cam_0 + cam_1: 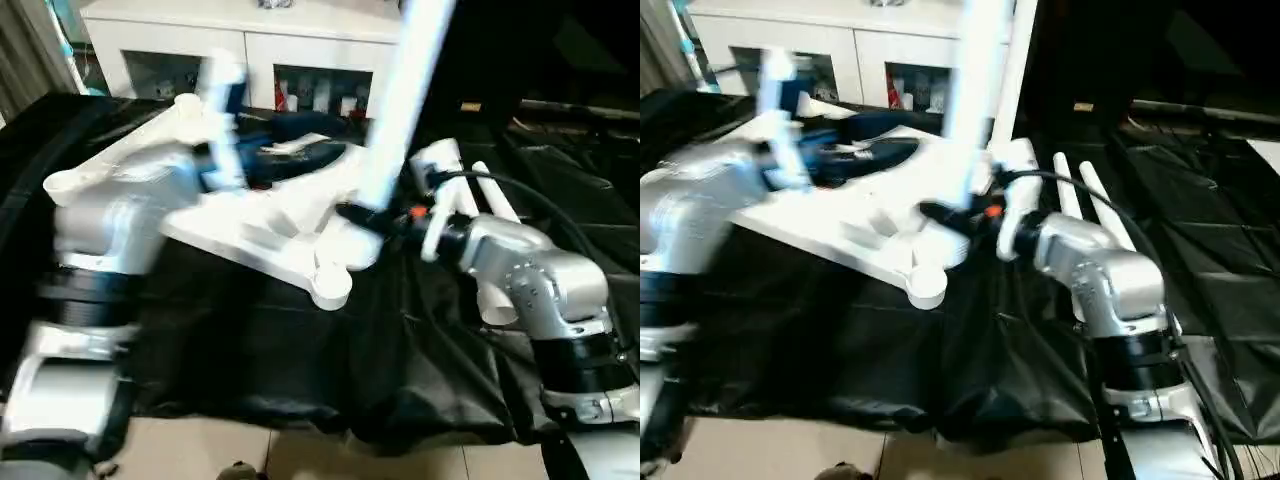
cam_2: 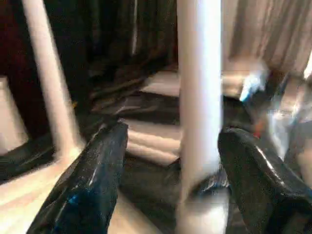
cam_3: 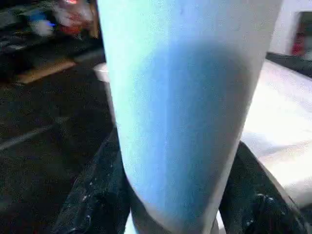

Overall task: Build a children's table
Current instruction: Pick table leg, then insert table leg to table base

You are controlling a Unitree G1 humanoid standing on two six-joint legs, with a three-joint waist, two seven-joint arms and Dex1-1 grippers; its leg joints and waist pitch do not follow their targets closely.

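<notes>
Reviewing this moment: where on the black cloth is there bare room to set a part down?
Bare black cloth lies along the near edge, between the upturned white plastic tabletop and the floor. The far right cloth past the spare white tube legs also looks bare. The middle is crowded: the right gripper clasps an upright white leg.

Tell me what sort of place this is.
Probably an indoor room set up as a robot work area: a white cabinet with glass doors at the back, a big table draped in black cloth, tiled floor below, curtains to one side.

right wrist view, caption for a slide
Two black fingers clamp a tapered white plastic tube leg held up in the air.
</notes>
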